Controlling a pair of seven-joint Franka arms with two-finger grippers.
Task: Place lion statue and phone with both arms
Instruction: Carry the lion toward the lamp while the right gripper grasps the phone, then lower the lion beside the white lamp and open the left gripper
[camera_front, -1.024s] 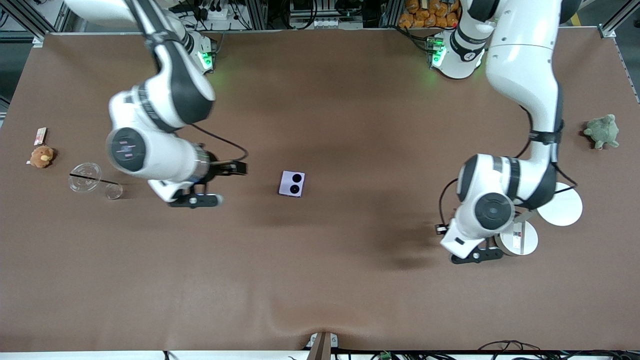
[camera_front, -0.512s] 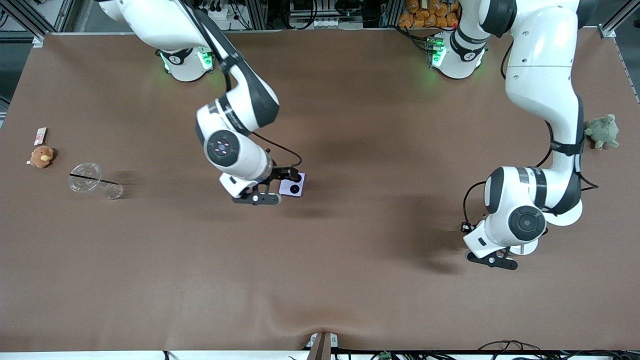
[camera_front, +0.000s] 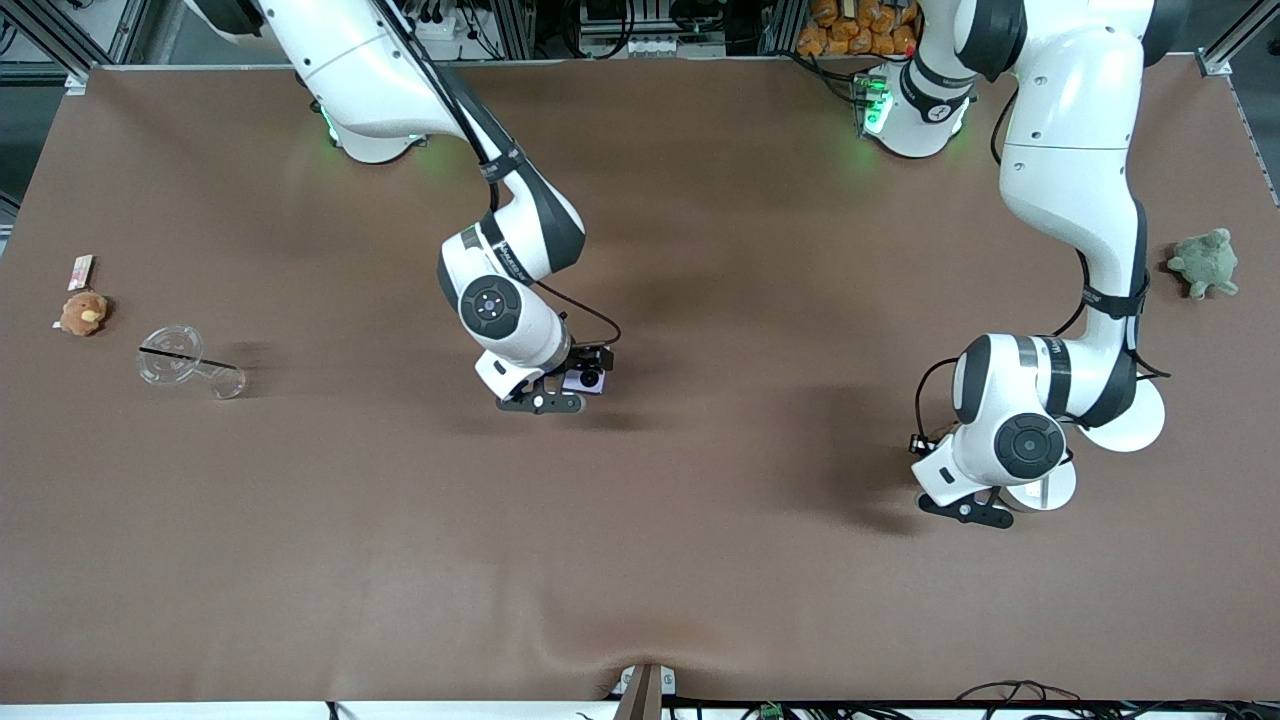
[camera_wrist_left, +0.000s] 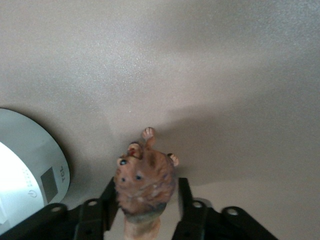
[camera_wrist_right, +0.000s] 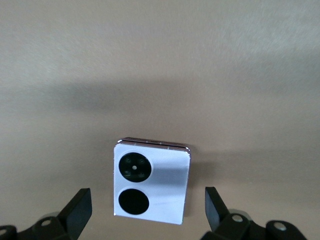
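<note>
Now, at the table middle: the phone (camera_front: 588, 378) (camera_wrist_right: 152, 180) flat on the brown table (camera_front: 640, 560), camera circles up. Right above it, the right gripper (camera_front: 572, 385) (camera_wrist_right: 148, 212), fingers (camera_wrist_right: 78, 210) spread wide on both sides, not touching it. Toward the left arm's end: the left gripper (camera_front: 985, 500) (camera_wrist_left: 145, 210) opening to let go of the lion statue (camera_wrist_left: 145, 187), down at the table just beside the round white disc (camera_front: 1045, 488) (camera_wrist_left: 25, 165). Near that table edge, a green plush toy (camera_front: 1203, 262); at the other end, a tan plush toy (camera_front: 83, 312) and a clear cup (camera_front: 190, 362).
</note>
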